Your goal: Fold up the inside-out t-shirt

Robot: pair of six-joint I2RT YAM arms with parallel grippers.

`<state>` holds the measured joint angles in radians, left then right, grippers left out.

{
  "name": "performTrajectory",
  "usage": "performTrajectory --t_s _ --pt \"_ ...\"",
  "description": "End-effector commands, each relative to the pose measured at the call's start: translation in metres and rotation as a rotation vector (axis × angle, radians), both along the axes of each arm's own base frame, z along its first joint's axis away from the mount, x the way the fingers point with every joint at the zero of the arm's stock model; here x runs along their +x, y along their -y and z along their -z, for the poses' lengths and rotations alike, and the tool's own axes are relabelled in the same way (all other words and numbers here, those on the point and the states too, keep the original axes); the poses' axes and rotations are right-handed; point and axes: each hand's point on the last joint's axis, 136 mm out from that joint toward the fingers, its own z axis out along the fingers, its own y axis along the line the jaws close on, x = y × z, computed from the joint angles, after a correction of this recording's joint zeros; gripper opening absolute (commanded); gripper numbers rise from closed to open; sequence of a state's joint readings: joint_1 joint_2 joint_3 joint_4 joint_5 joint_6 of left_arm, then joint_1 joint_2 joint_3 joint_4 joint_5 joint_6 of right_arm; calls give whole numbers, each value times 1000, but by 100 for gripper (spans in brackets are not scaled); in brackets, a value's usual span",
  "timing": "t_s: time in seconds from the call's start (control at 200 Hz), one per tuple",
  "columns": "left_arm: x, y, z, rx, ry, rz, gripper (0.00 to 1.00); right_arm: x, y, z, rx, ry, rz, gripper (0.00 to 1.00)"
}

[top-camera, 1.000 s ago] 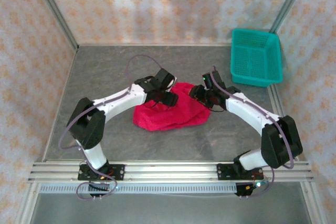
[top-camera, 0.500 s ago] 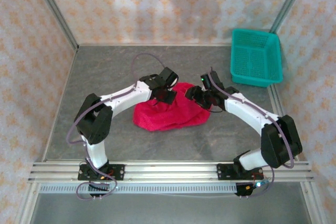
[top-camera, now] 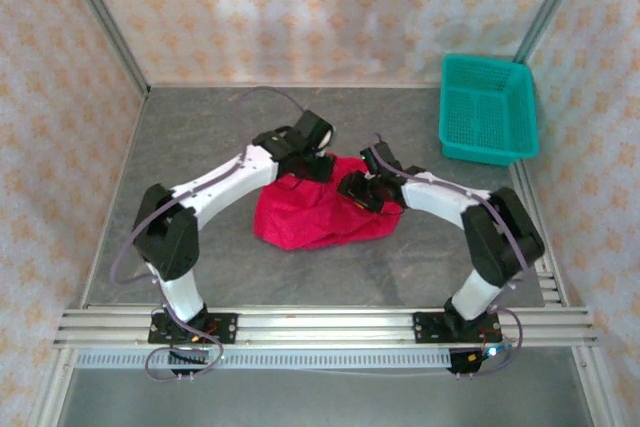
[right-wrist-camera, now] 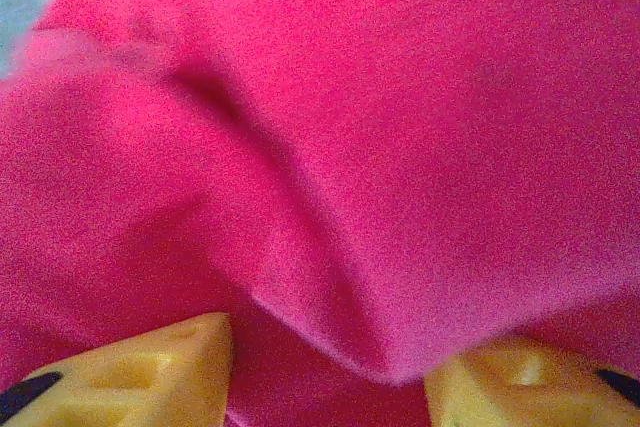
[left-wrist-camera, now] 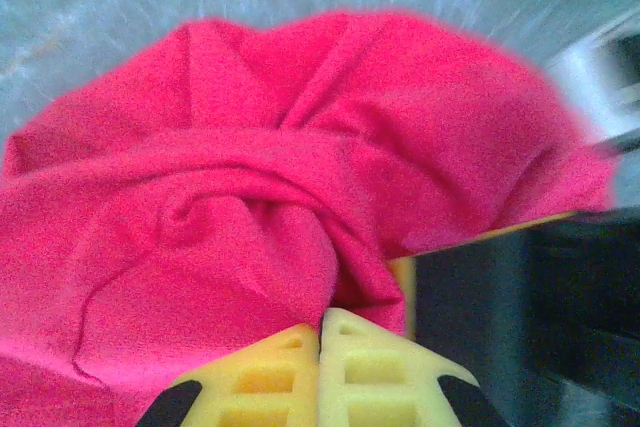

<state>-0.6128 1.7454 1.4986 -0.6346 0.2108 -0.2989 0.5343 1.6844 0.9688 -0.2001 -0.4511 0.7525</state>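
Closing on the cloth is the newest change: the left gripper [left-wrist-camera: 321, 319], whose fingers were standing apart a second ago, is now pressing them flat together at the far edge of the inside-out t-shirt [top-camera: 315, 217]. Folds of red fabric are running straight into its fingertips, so it is very likely pinching a gather there. The right gripper [right-wrist-camera: 328, 342] is swinging in from the right over the same second, its arm folding at the elbow. Its fingers are standing about half apart and straddling a raised ridge of cloth, not yet clamping it, though they appear to be narrowing. The shirt is lying crumpled in the middle of the table [top-camera: 200, 127], well apart from the teal basket [top-camera: 488, 112] in the far right corner. Its far side is now peaking up toward the left gripper, where before the heap was lying lower. Judging by this, the arms are only securing two holds to lift and spread the garment, so the folding itself is not yet beginning and the shirt is looking far from flat
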Motion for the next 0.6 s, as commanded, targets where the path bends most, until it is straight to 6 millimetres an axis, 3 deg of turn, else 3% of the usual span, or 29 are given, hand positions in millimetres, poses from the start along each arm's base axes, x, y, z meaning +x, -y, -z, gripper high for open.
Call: performTrajectory --t_s 0.0,0.135,0.185,0.255,0.37,0.495,0.595 --pt "6 -11 -84 -223 84 -82 0 19 -2 14 -4 2 63 45" --pt "7 -32 -120 -377 134 -150 0 20 18 35 -65 -23 129 22" --pt "5 -38 -121 -397 143 -165 0 20 25 35 -75 -24 146 12" --pt "1 -44 -112 -395 137 -182 0 21 29 28 -73 -8 152 8" --pt "-2 -48 -77 -369 79 -209 0 19 28 -2 -68 36 117 12" --pt "-3 -45 -41 -376 5 -240 0 11 19 -50 -30 134 58 37" --pt "-1 -45 -21 -357 -33 -261 0 -1 9 -74 17 171 29 36"
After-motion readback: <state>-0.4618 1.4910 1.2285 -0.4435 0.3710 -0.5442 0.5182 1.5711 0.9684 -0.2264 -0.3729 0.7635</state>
